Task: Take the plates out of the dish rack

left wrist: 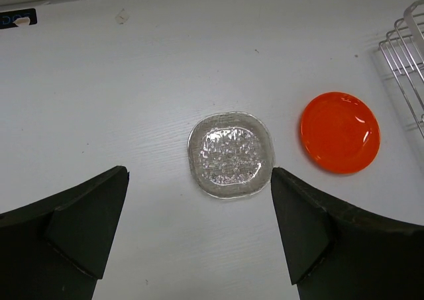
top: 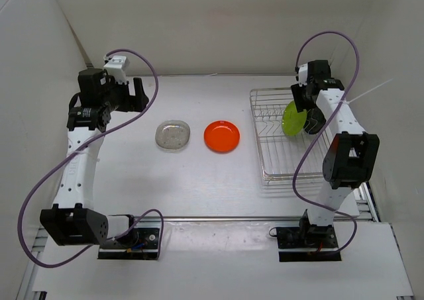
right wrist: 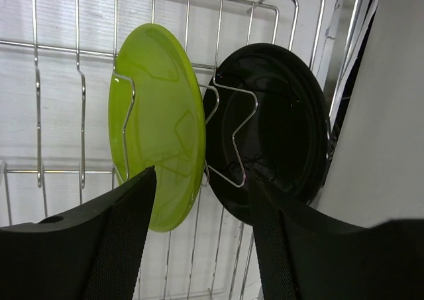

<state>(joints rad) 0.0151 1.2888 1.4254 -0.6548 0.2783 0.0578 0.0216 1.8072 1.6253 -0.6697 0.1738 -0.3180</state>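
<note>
The silver wire dish rack (top: 278, 171) stands at the right of the table. A lime green plate (top: 292, 119) (right wrist: 159, 124) and a black plate (right wrist: 278, 128) stand on edge in its far end. My right gripper (right wrist: 202, 181) is open at about their height, its left jaw by the green plate and its right jaw by the black one. The clear plate (top: 173, 135) (left wrist: 230, 153) and the orange plate (top: 221, 136) (left wrist: 339, 132) lie flat on the table left of the rack. My left gripper (left wrist: 199, 181) is open and empty, above and behind the clear plate.
White walls close in the table at the back and both sides. The rack's corner (left wrist: 404, 48) shows at the right edge of the left wrist view. Purple cables loop from both arms.
</note>
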